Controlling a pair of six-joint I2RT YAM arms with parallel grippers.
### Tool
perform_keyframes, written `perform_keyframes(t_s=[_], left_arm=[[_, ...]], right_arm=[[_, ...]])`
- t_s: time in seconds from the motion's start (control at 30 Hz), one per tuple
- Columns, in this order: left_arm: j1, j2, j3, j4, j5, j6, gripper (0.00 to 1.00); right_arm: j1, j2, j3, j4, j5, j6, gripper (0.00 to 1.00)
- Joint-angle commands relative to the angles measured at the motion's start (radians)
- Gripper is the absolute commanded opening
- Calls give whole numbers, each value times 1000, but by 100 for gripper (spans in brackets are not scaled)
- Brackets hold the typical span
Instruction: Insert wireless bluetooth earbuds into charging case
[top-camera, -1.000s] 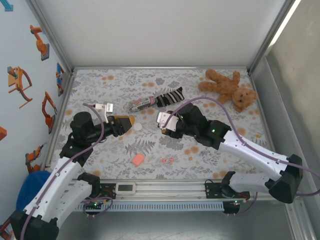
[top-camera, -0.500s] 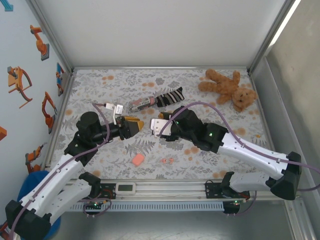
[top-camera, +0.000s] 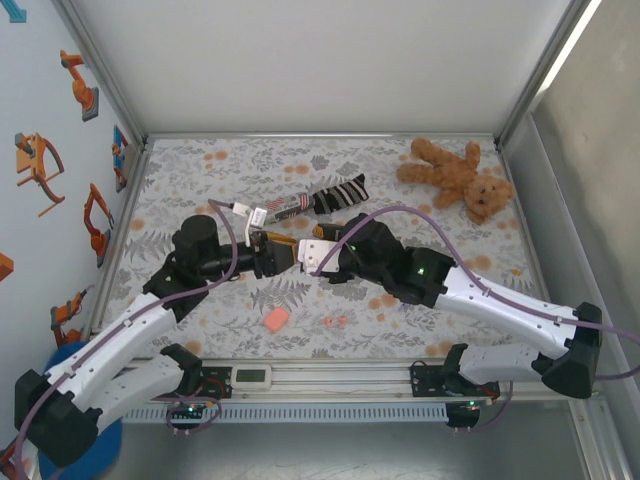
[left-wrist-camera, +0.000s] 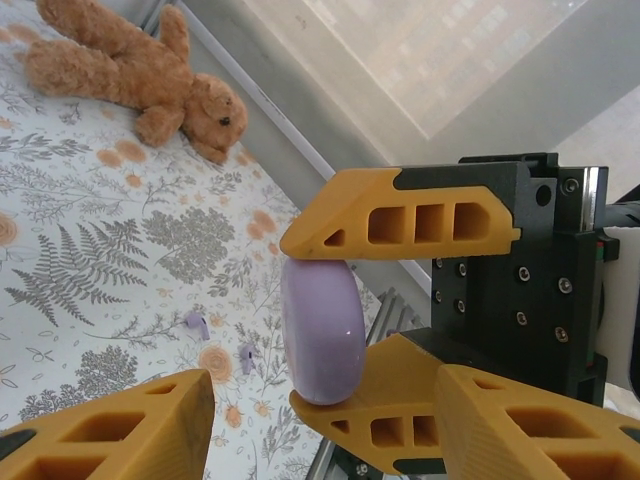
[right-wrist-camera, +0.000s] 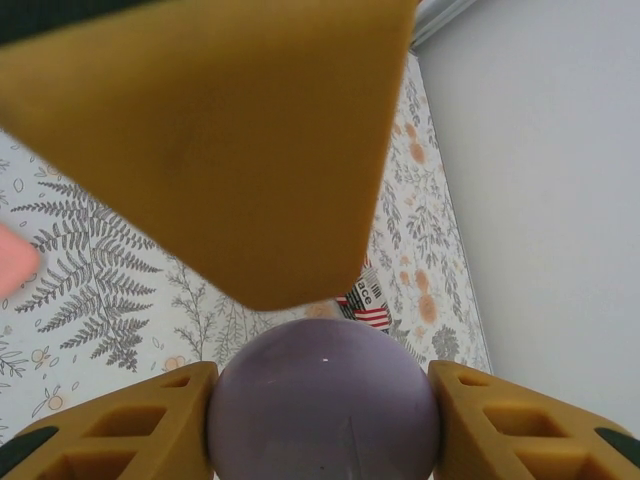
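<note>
A: Right fingers (right-wrist-camera: 110, 425) first: what do you have?
B: You're clamped on a lilac pebble-shaped plastic case (right-wrist-camera: 325, 400), off the floral worktop (top-camera: 200, 170). Your left fingers (left-wrist-camera: 110, 430) stand apart facing it, gripping nothing.
A: And the coral-red bean-sized plastic earbuds (top-camera: 335, 321)?
B: Loose on the worktop, near your front edge and a salmon-orange rounded case (top-camera: 276, 319).

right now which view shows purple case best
Left wrist: the lavender charging case shows nearly whole, edge-on in the right gripper. Right wrist crops its lower part; top external has it too small to make out.
</note>
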Motion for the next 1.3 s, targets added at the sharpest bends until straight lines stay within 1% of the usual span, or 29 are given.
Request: perform_keyframes(t_s=[0.0, 0.37, 0.63, 0.8, 0.97, 1.03, 1.2, 1.27], left_arm=[[-17, 22, 39, 33, 26, 35, 59], [-48, 87, 66, 32, 34, 49, 54], [-64, 118, 71, 38, 34, 52, 48], [-67, 134, 75, 28, 40, 59, 37], [-69, 140, 81, 16, 47, 67, 24], [-69, 136, 81, 12, 46, 73, 20], [-69, 113, 77, 8, 33, 86, 16], [-69, 100, 72, 9, 18, 94, 15]], right_arm=[[10, 5, 35, 26, 27, -12, 49], [21, 4, 34, 33, 39, -18, 49], [30, 4, 32, 37, 53, -26, 49], [33, 9, 33, 39, 61, -33, 49], [34, 10, 35, 35, 77, -37, 49], [34, 11, 36, 32, 85, -33, 49], [34, 19, 50, 4, 114, -12, 53], [32, 18, 48, 1, 122, 3, 58]])
